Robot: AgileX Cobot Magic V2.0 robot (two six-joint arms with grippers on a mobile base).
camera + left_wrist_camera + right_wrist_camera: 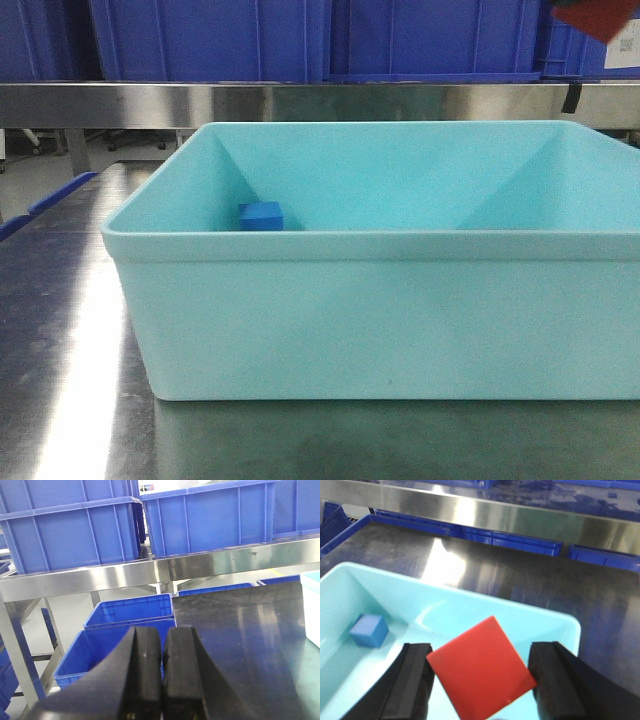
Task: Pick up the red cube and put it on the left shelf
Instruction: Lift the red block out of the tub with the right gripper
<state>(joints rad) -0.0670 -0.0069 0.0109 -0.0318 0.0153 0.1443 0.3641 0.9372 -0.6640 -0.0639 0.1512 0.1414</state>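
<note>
The red cube (480, 672) hangs tilted between the black fingers of my right gripper (481, 651), which is shut on it above the near-right part of a teal bin (485, 601). In the front view only a corner of the red cube (600, 15) shows at the top right, over the bin (370, 245). My left gripper (163, 630) is shut with nothing in it, off the table's left edge. It faces the left shelf (150, 572), a steel rail carrying large blue crates (75, 530).
A small blue cube (368, 630) lies in the bin's far-left corner, also visible in the front view (261, 216). The bin sits on a steel tabletop (240, 630). Open blue crates (130, 612) stand on the floor below the shelf rail.
</note>
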